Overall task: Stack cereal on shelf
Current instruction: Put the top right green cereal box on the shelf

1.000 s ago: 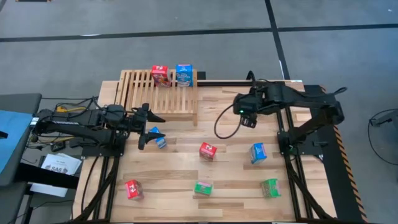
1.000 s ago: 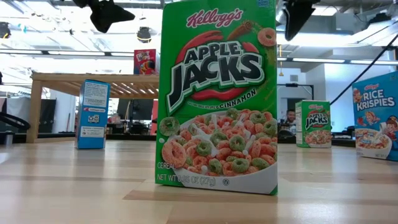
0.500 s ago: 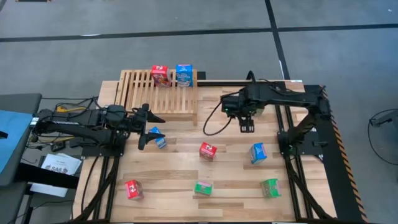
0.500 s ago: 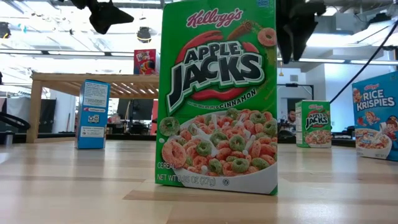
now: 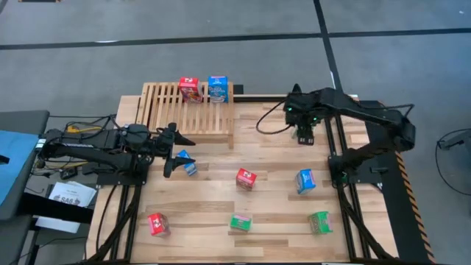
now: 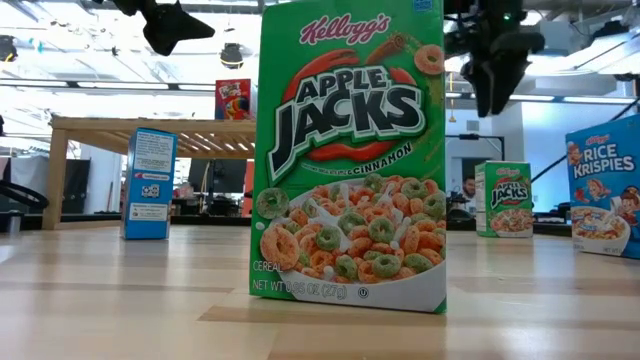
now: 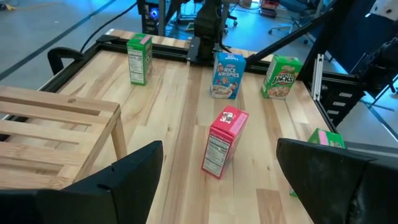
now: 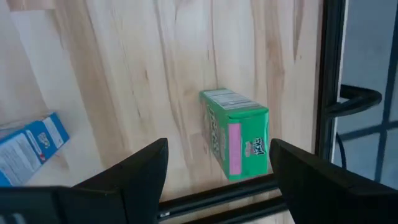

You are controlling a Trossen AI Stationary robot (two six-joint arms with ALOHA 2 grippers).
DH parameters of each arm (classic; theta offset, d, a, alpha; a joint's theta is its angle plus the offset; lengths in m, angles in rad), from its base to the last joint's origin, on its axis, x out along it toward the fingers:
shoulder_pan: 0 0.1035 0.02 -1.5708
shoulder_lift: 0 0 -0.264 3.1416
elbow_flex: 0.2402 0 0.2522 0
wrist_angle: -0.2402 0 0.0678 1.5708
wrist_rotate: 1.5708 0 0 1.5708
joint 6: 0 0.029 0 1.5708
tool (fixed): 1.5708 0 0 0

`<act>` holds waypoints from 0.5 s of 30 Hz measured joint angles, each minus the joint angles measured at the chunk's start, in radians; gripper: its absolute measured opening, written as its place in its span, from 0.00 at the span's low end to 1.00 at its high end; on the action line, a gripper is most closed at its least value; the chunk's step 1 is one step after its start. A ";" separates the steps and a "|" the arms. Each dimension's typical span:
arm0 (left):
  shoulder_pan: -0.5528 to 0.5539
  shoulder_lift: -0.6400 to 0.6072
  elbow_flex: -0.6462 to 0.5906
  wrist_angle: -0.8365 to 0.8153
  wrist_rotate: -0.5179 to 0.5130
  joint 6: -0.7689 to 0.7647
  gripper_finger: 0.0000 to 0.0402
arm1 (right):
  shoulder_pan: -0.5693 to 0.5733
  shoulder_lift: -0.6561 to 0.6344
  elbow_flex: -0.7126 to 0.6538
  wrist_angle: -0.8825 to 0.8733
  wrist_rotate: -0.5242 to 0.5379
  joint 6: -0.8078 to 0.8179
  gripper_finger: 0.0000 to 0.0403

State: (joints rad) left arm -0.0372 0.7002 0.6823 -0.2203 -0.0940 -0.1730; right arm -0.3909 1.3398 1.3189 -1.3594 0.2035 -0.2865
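The wooden rack (image 5: 188, 110) stands at the table's far left with a red box (image 5: 190, 89) and a blue box (image 5: 218, 88) upright on its slats. My right gripper (image 8: 217, 168) is open, high above a green box (image 8: 235, 142) near the far right rail. That box also shows upright in the low view (image 6: 503, 199), below the right gripper (image 6: 497, 60). My left gripper (image 7: 214, 174) is open and waits by the rack's near right corner. Just beyond it stands another blue box (image 5: 188, 163), and farther off a red box (image 7: 225, 142).
More boxes stand on the planks: red (image 5: 246, 178), blue (image 5: 305, 180), green (image 5: 241, 221), green (image 5: 320, 222) and red (image 5: 157, 224). A dark frame rail (image 8: 329, 93) runs along the table's right edge close to the green box. Open planks lie between the boxes.
My right arm has swung about at the far right. Its gripper has come down somewhat and shifted toward the table's right edge, turning as it went, and now hangs above the far green box. The boxes have not moved.
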 joint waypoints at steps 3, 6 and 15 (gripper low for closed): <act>0.000 0.000 0.000 0.000 0.000 0.000 0.76 | -0.046 -0.046 -0.059 0.040 -0.001 -0.037 0.76; 0.000 0.000 0.000 0.000 0.000 0.000 0.76 | -0.089 -0.078 -0.106 0.066 -0.003 -0.051 0.76; 0.000 0.000 0.000 0.000 0.000 0.002 0.76 | -0.206 -0.091 -0.204 0.161 -0.024 -0.089 0.76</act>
State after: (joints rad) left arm -0.0372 0.7002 0.6823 -0.2203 -0.0940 -0.1707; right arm -0.5970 1.2485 1.1152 -1.1988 0.1791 -0.3756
